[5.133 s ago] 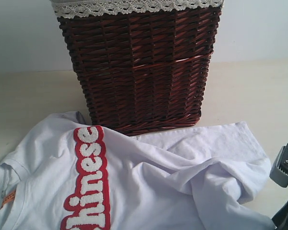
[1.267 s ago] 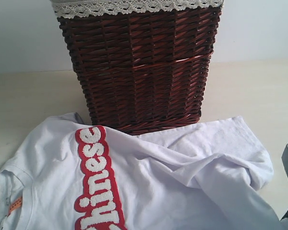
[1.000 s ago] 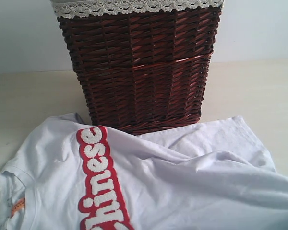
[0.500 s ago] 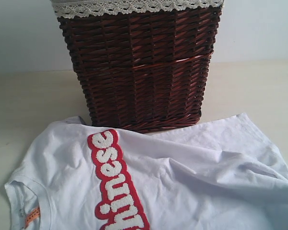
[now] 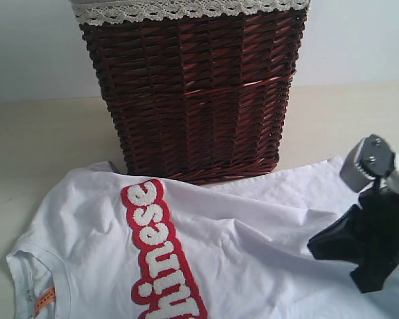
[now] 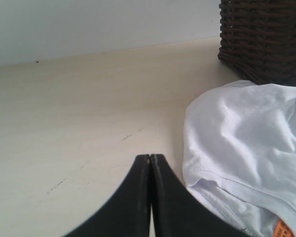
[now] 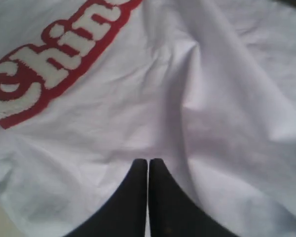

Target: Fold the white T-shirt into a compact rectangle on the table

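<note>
From the outside camera, the white T-shirt [image 5: 253,232] is lying spread on the desk [image 5: 46,133], chest side up and lightly creased, with its far edge touching the foot of the dark wicker basket [image 5: 193,93]. A lace trim [image 5: 186,9] is running round the basket's top. The red band [image 5: 161,252] with fuzzy white letters is crossing the chest on a slant, and the orange tag [image 5: 44,300] is showing at the neck, in the lower left corner. My right end effector [image 5: 314,247] is hanging over the right part of the shirt, its black tip pointing left – from here I cannot tell whether it is touching the cloth.

Through my left wrist camera, my left end effector [image 6: 150,159] is sitting with its two black fingers pressed together, nothing between them, over bare desk [image 6: 79,113] just beside the shirt's sleeve [image 6: 246,133]. The basket's corner [image 6: 266,34] is standing behind the shirt.

Through my right wrist camera, my right end effector [image 7: 148,163] is showing its fingers pressed flat together too – gripping no cloth that I can see. The shirt [image 7: 212,98] is filling the whole picture beneath it, folds running across, the red band [image 7: 54,64] lying well apart from the tips.
</note>
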Controlling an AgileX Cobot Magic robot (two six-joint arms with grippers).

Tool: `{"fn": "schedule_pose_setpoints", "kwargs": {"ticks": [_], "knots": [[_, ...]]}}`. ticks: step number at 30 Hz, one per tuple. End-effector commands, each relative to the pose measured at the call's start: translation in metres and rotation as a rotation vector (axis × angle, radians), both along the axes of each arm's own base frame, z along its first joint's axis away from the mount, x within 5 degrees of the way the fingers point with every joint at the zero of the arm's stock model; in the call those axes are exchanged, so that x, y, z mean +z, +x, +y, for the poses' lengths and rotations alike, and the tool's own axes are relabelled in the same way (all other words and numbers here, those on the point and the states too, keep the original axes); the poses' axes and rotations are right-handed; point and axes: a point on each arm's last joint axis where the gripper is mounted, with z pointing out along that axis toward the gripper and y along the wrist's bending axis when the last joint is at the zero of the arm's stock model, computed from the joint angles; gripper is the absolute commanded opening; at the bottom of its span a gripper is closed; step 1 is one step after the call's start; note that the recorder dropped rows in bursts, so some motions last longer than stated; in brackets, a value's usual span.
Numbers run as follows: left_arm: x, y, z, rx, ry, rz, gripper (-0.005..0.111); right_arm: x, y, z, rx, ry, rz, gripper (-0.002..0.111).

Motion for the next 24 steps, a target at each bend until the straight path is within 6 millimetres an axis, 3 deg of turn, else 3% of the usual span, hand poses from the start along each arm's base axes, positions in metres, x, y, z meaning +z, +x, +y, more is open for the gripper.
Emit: {"fn": "schedule_pose_setpoints", "kwargs": {"ticks": [1, 7, 12, 21, 24], "knots": [[0.002, 0.000, 0.000, -0.003, -0.005, -0.018, 0.000, -0.015, 0.005, 0.029, -0.091, -0.045, 0.142, 0.000], [0.002, 0.000, 0.000, -0.003, -0.005, -0.018, 0.000, -0.031, 0.016, 0.063, -0.064, -0.214, 0.273, 0.000], [0.002, 0.000, 0.000, -0.003, -0.005, -0.018, 0.000, -0.057, 0.020, 0.085, -0.034, -0.338, 0.339, 0.000], [0.002, 0.000, 0.000, -0.003, -0.005, -0.018, 0.000, -0.062, -0.023, 0.136, 0.208, -0.371, 0.338, 0.000], [0.002, 0.000, 0.000, -0.003, -0.005, -0.018, 0.000, -0.060, -0.025, 0.143, 0.240, -0.368, 0.301, 0.000]]}}
